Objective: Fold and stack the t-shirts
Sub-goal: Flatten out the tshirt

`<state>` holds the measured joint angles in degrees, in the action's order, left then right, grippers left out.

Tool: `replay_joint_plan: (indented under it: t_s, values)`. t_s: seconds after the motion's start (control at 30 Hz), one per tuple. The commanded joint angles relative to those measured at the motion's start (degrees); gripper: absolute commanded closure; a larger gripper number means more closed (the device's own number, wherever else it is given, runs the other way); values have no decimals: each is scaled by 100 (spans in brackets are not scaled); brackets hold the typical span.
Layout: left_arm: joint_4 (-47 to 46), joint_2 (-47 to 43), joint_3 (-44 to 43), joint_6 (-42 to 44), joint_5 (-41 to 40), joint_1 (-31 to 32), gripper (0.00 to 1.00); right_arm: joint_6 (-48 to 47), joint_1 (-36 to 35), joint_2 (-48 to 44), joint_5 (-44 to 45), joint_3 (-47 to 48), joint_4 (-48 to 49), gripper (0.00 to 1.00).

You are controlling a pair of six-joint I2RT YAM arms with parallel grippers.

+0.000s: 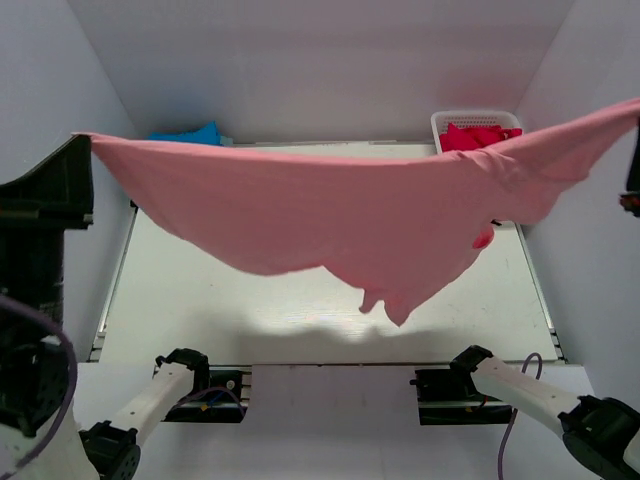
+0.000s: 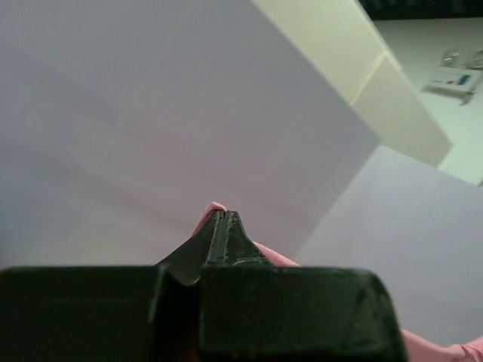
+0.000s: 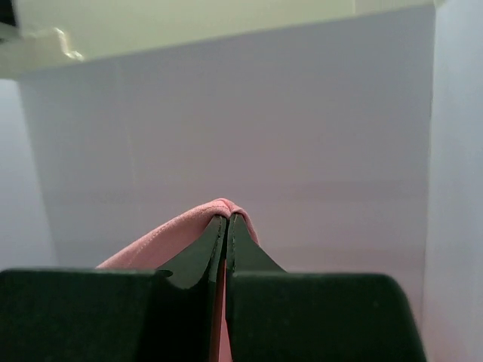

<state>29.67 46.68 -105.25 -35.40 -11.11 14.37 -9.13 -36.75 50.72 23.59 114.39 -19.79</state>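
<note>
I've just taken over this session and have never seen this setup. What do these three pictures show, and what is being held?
Two robot arms are bolted at the near edge of a table. The wide picture comes from a fixed camera above and behind them, so their bases sit along its bottom edge. The other two pictures come from a small camera on each wrist, and the dark wedge in each is that arm's own gripper. The left gripper and the right gripper are each shut on an edge of the pink shirt. It hangs stretched between them above the table, sagging in the middle. At the far edge lies a blue shirt, and a red shirt sits in a white basket.
</note>
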Motion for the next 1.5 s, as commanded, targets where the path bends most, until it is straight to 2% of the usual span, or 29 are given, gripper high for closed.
replay_joint_plan:
  t_s: [0.0,0.23,0.4,0.5,0.57,0.63,0.67,0.7,0.73,0.77,0.87,0.9,0.93,0.97,1.1,1.23,1.3,1.33,1.47]
  values:
    - [302,-88,-267,7,329,-40,100,130,36,-202,-749,154,-86,100]
    - [487,-194,-382,-46,443,-40,100,315,28,-308,-857,31,-157,100]
    - [426,-308,302,-99,312,-40,100,227,19,-133,-313,-617,317,100]
    - [180,-308,1040,-213,-3,-40,100,253,10,25,372,-1330,905,100]
    - [-30,-308,1740,-327,-153,-40,100,227,28,157,1266,-2127,1343,100]
    - [-163,-195,2165,-458,-584,31,100,79,28,429,1936,-2551,1854,100]
    - [-242,-194,2593,-538,-715,31,100,34,36,534,2330,-3127,2082,100]
    - [-347,-107,2824,-799,-1143,31,100,-19,37,710,2699,-3333,2650,100]
    - [-470,-54,3078,-880,-1147,-22,100,-89,63,894,2834,-3675,2830,100]
    - [-749,129,3568,-951,-1147,-22,100,-72,80,1139,3009,-3965,3049,100]
    - [-770,718,4002,-1083,-1664,-22,100,322,238,1851,3046,-4354,3183,100]
    - [-770,1233,4065,-1144,-2023,-22,100,506,361,2010,3072,-4529,3183,100]
    - [-770,1517,4117,-1197,-2105,-22,100,717,510,2595,3063,-4539,3122,100]
    - [-866,1781,4205,-1198,-2271,-22,100,998,598,2801,3046,-4487,3087,100]
    - [-1831,3196,4267,-890,-2456,-75,100,1571,1056,4111,2433,-4023,2744,100]
    - [-1983,4716,3576,-723,-2527,-180,100,1703,1302,5558,2063,-3337,2595,100]
    - [-2044,5549,3110,-723,-2423,-250,100,1747,1425,5860,1957,-3021,2472,100]
    - [-2044,5806,2951,-723,-2265,-329,100,1739,1477,6227,1930,-2836,2437,100]
    - [-2044,6792,2212,-723,-1904,-479,100,1765,1610,6600,1659,-2553,2366,100]
